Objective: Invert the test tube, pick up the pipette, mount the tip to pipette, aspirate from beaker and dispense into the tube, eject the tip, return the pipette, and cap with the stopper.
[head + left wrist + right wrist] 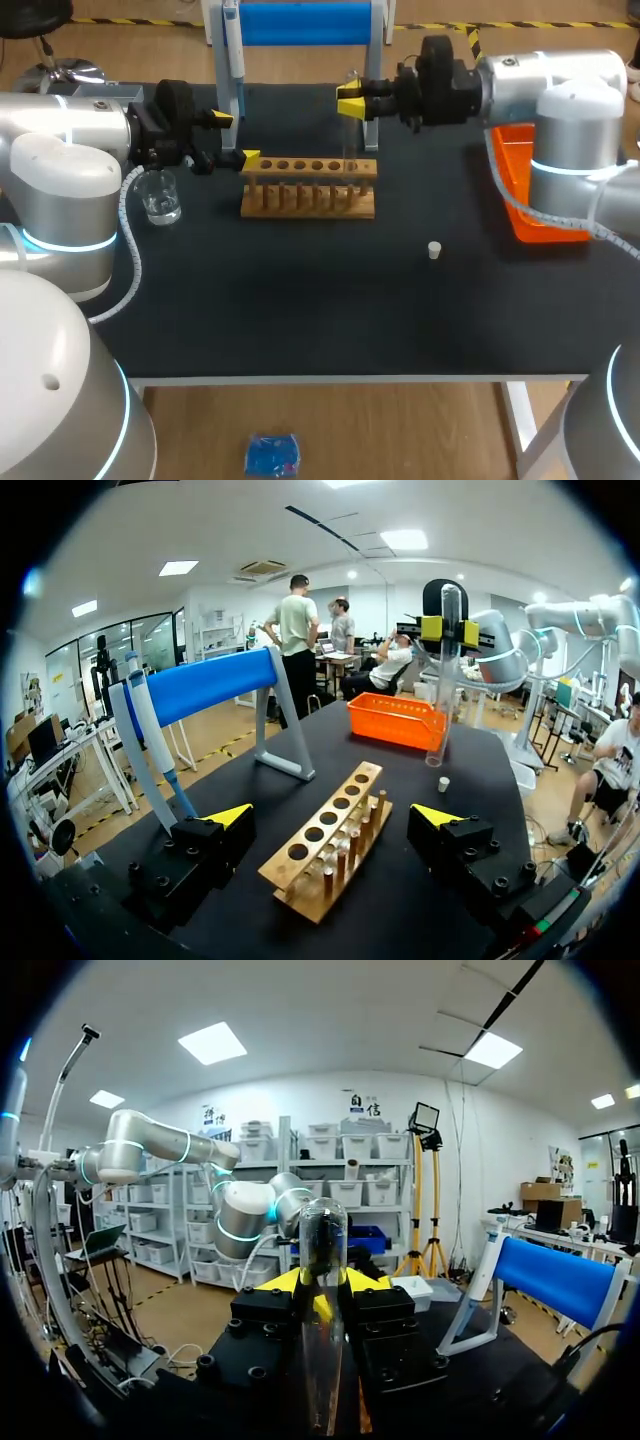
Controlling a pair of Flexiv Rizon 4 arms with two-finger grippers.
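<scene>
Head view alone shows beaker [160, 197] by wide-open left gripper [236, 138]; right gripper [350, 100] clamps test tube [440, 700]

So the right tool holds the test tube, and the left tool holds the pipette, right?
Not quite. The left tool is open and empty; the pipette hangs on its stand, as the left wrist view shows. The rest holds.

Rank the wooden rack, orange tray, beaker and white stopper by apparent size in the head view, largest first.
Largest: wooden test tube rack and orange tray, about alike; my right arm hides part of the tray, so I won't rank them.
Then: glass beaker.
Smallest: white stopper.
</scene>
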